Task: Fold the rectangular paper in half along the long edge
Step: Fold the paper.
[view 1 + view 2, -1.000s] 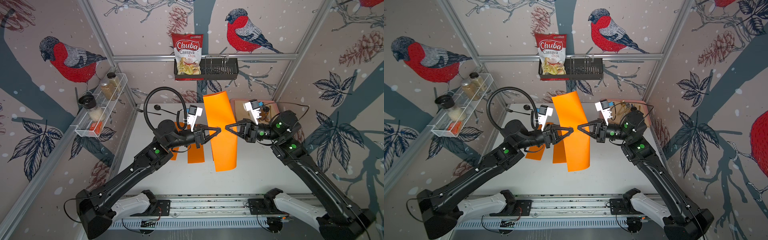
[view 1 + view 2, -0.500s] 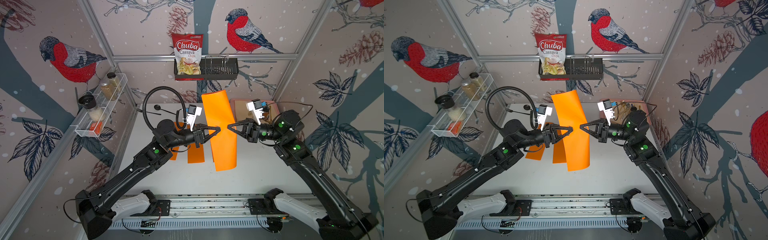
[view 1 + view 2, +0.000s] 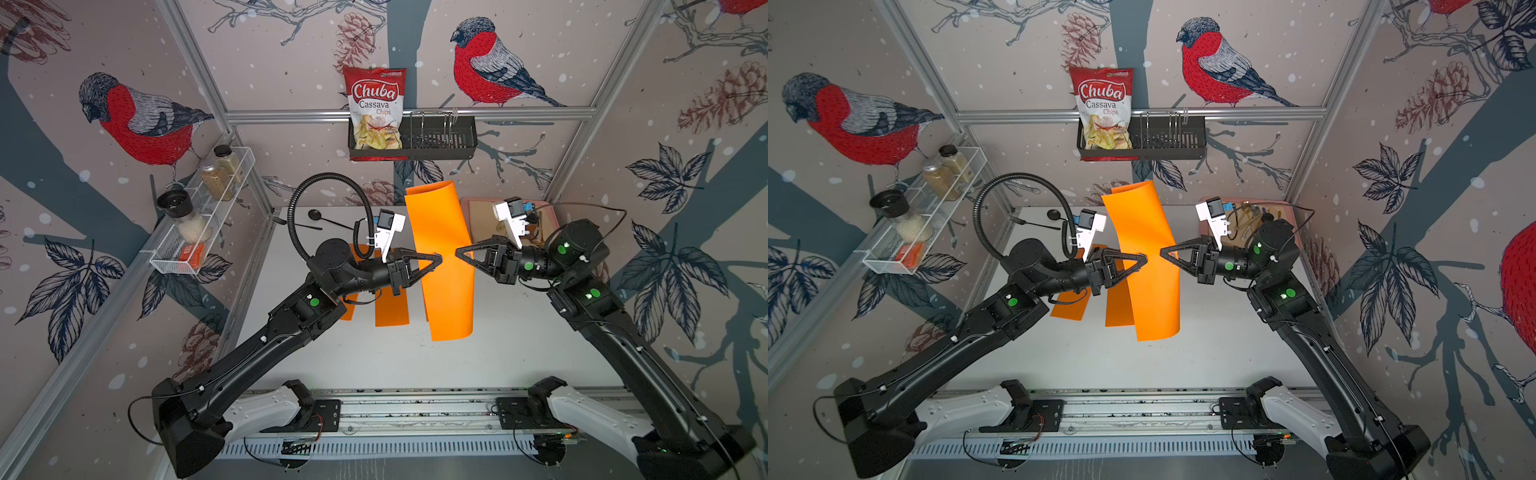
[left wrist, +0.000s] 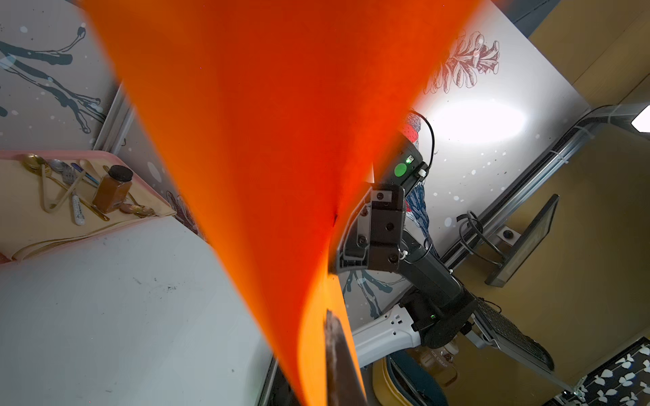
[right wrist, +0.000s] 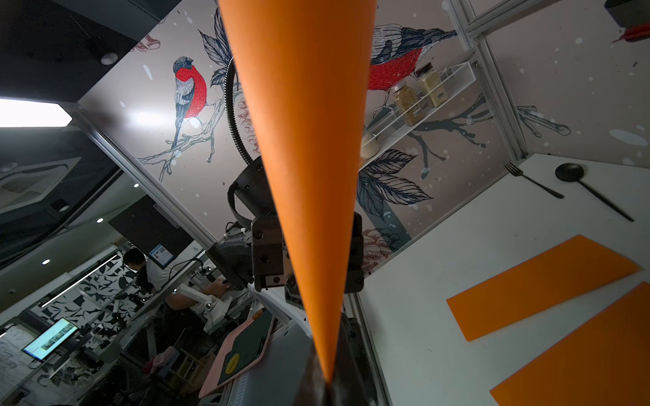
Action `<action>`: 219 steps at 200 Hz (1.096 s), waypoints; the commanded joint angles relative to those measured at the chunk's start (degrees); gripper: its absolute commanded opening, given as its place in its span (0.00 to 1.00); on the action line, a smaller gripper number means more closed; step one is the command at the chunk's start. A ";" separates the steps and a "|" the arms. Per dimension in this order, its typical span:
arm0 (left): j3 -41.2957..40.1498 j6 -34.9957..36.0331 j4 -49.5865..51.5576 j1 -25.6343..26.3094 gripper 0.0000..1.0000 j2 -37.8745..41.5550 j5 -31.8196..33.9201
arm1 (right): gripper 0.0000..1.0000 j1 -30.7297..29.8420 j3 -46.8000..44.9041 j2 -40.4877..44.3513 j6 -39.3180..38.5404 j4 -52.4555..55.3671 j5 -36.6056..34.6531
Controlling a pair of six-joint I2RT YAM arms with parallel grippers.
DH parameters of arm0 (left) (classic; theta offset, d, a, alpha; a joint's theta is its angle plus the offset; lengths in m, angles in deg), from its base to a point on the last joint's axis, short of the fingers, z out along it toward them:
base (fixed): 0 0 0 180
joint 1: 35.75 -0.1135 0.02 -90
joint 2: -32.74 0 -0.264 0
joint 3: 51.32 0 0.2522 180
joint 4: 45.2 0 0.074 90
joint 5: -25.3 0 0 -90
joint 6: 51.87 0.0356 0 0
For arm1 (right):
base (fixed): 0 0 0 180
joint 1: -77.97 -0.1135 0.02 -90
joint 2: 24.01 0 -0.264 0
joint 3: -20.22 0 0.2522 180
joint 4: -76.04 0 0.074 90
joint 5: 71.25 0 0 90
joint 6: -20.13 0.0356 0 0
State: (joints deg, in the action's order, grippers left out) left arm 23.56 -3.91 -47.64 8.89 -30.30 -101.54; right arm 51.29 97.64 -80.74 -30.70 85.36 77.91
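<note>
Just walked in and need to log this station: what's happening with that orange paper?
Both arms hold one orange sheet up above the table. The left gripper is shut near its middle and the right gripper right beside that spot, so it hangs bowed from there. Two more orange papers lie flat on the table by the left arm.

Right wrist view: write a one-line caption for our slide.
Right gripper pinches the raised orange paper near its middle; two more orange sheets lie on the white table.
</note>
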 commanded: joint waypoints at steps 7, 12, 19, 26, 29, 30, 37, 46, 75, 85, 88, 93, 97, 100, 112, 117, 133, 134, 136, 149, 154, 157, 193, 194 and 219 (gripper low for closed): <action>0.42 0.20 -2.21 0.35 0.00 0.14 0.14 | 0.00 -0.12 -0.03 -0.04 0.57 -3.22 0.92; 0.48 0.27 -2.16 0.36 0.00 0.22 0.22 | 0.00 -0.06 -0.03 -0.09 0.56 -3.20 0.94; 0.43 0.29 -1.98 0.34 0.00 0.28 0.26 | 0.00 0.00 -0.07 0.04 0.49 -3.05 0.88; 0.47 0.34 -1.84 0.36 0.00 0.32 0.32 | 0.00 -0.12 -0.03 0.05 0.39 -2.87 1.00; 0.41 0.37 -1.83 0.36 0.00 0.30 0.34 | 0.00 -0.11 -0.05 0.04 0.31 -2.81 1.01; 0.45 0.33 -1.86 0.36 0.00 0.29 0.35 | 0.00 -0.07 -0.08 0.04 0.30 -2.78 1.03; 0.49 0.22 -1.81 0.36 0.00 0.32 0.42 | 0.00 -0.10 -0.11 0.07 0.21 -2.51 1.05; 0.57 0.25 -1.67 0.36 0.00 0.29 0.62 | 0.00 -0.09 -0.11 0.14 0.03 -2.11 0.96; 0.66 0.28 -1.43 0.36 0.23 0.26 1.51 | 0.00 -0.53 -0.03 0.33 -0.51 -1.53 0.39; 0.66 0.19 -1.46 0.36 0.25 0.25 1.67 | 0.00 -0.74 -0.03 0.22 -0.50 -1.53 0.20; 0.71 0.28 -1.46 0.36 0.26 0.21 1.63 | 0.00 -0.82 -0.04 0.24 -0.51 -1.48 0.19; 0.82 0.21 -1.54 0.36 0.26 0.25 1.53 | 0.00 -0.90 -0.03 0.13 -0.51 -1.53 -0.01; 0.76 0.16 -1.54 0.36 0.26 0.19 1.46 | 0.00 -1.12 -0.03 0.12 -0.58 -1.48 -0.21; 0.77 0.16 -1.53 0.36 0.27 0.14 1.42 | 0.00 -1.22 -0.07 0.13 -0.66 -1.52 -0.32; 0.75 -0.01 -1.81 0.36 0.27 0.04 1.24 | 0.00 -1.54 -0.12 -0.04 -0.59 -1.74 -0.66; 0.75 -0.02 -1.81 0.36 0.27 0.03 1.17 | 0.00 -1.80 -0.20 -0.05 -0.38 -1.98 -0.81; 0.67 -0.08 -1.95 0.36 0.27 0.03 1.09 | 0.00 -2.53 -0.46 -0.13 -0.06 -2.82 -1.35; 0.66 -0.07 -1.97 0.36 0.27 0.03 1.13 | 0.00 -2.52 -0.46 -0.09 -0.07 -2.83 -1.38; 0.66 -0.13 -1.98 0.36 0.27 0.03 1.04 | 0.00 -2.66 -0.46 -0.17 -0.07 -2.84 -1.47; 0.69 -0.20 -2.12 0.36 0.26 0.03 1.03 | 0.00 -3.26 -0.62 -0.38 -0.03 -3.17 -2.05; 0.71 -0.22 -2.20 0.36 0.26 0.03 0.97 | 0.00 -3.38 -0.73 -0.44 0.09 -3.49 -2.30; 0.67 -0.23 -2.20 0.35 0.26 0.05 0.98 | 0.00 -3.56 -0.78 -0.48 0.11 -3.61 -2.39; 0.69 -0.48 -2.79 0.44 0.25 -0.14 0.72 | 0.00 -4.66 -1.80 -0.72 1.82 -6.90 -3.63; 0.68 -0.49 -2.83 0.40 0.25 -0.14 0.76 | 0.00 -4.68 -1.84 -0.73 1.84 -6.94 -3.71; 0.54 -0.76 -3.35 0.45 0.25 -0.30 0.61 | 0.00 -5.04 -2.60 -0.75 3.09 -9.49 -4.62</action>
State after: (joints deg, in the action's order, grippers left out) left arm 23.87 -4.11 -47.82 9.15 -30.50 -100.47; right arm 46.57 95.63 -81.42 -29.34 81.38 74.74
